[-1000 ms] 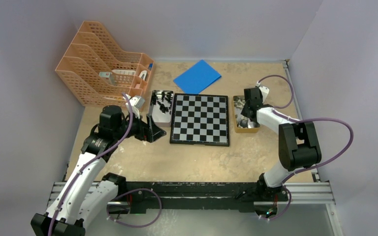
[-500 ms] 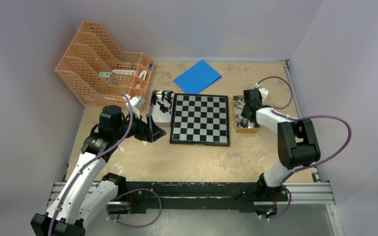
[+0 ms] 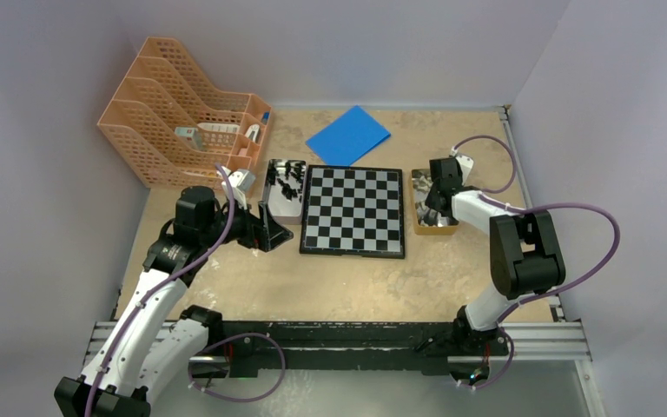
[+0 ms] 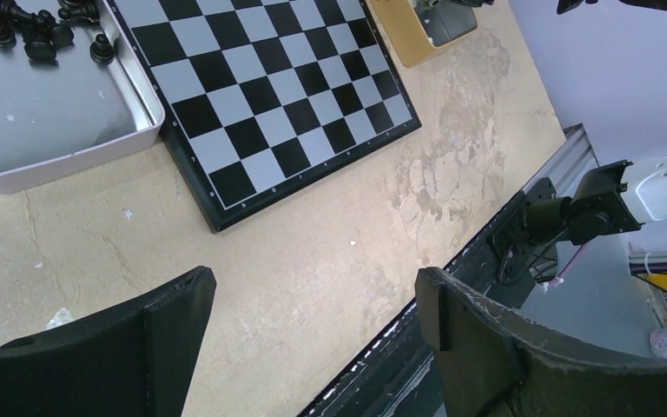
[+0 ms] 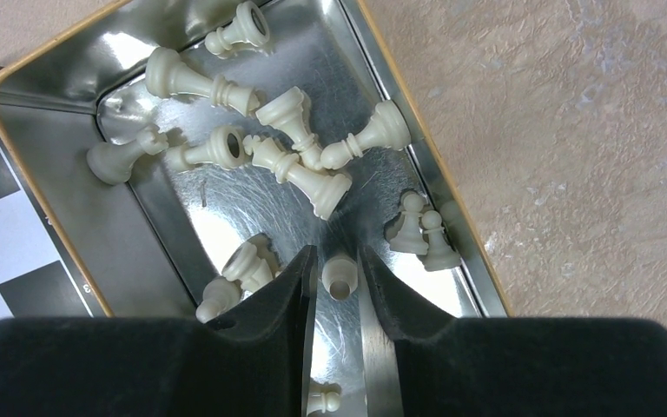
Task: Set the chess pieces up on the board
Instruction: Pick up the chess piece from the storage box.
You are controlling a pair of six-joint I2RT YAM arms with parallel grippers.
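Counter (image 3: 347,278): pale and scuffed, under both pairs of jaws.
Board (image 3: 353,210): flat black-and-white checks in a thin black frame. Lies ahead of the left jaws and just left of the right jaws, with no piece on any square.
Left jaws: spread wide over bare counter, nothing between them.
Grey tray (image 4: 43,113): ahead and to the left of the left jaws, touching the board's edge. Holds the black pieces (image 4: 30,35), bunched at its far end.
Yellow-rimmed tin (image 5: 243,208): directly under the right jaws, with a shiny metal floor. Probably slick, so a nudged piece may skate away rather than stay put.
Right jaws: down inside the tin, narrowed to a slim gap around one cream piece. Cannot tell whether the pads are pressing it yet.
Cream pieces (image 5: 300,169): glossy, turned and waisted, mostly toppled and tangled just ahead of the jaws. More lie close on either side, near enough to be knocked or dragged up on the lift.
Piece between the jaws (image 5: 340,278): small, rounded and seen end-on, so upright or lying cannot be told. Could squirt out of a pinch on its curve. If gripped lying down, likely to reach its square tilted and fall over.
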